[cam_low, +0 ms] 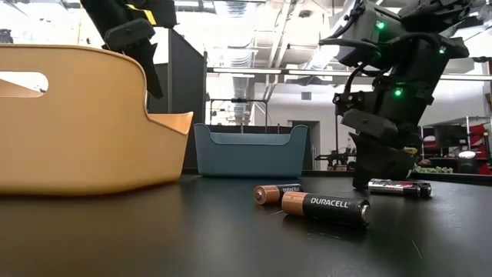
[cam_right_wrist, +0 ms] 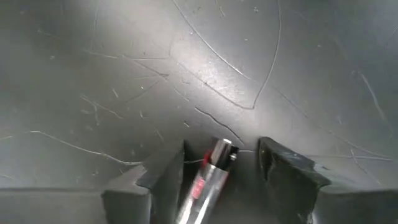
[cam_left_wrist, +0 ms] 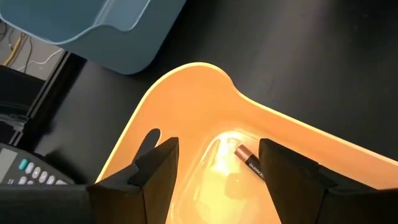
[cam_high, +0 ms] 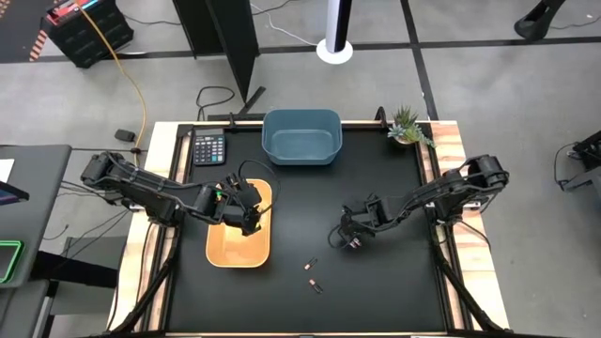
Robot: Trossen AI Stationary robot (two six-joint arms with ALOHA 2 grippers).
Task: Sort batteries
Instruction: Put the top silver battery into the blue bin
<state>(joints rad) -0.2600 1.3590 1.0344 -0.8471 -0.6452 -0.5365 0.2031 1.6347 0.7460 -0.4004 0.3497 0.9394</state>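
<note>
My left gripper [cam_high: 246, 214] hangs open over the orange tray [cam_high: 223, 252]; in its wrist view its fingers [cam_left_wrist: 158, 171] frame a dark copper-ended battery [cam_left_wrist: 249, 163] lying on the tray floor. My right gripper [cam_high: 352, 237] is low over the black table, open. Its fingers [cam_right_wrist: 166, 174] stand on either side of a whitish-silver battery with a red mark [cam_right_wrist: 212, 169], which lies on the table and also shows in the low view [cam_low: 400, 187]. Two dark copper-toned batteries [cam_high: 313, 276] lie on the table toward the near edge [cam_low: 326, 207].
A blue tray [cam_high: 300, 137] stands at the far edge in the middle. A calculator [cam_high: 208, 148] lies at the far left corner and a small plant [cam_high: 408, 126] at the far right corner. Bare black table [cam_high: 385, 300] lies between the arms and toward the near edge.
</note>
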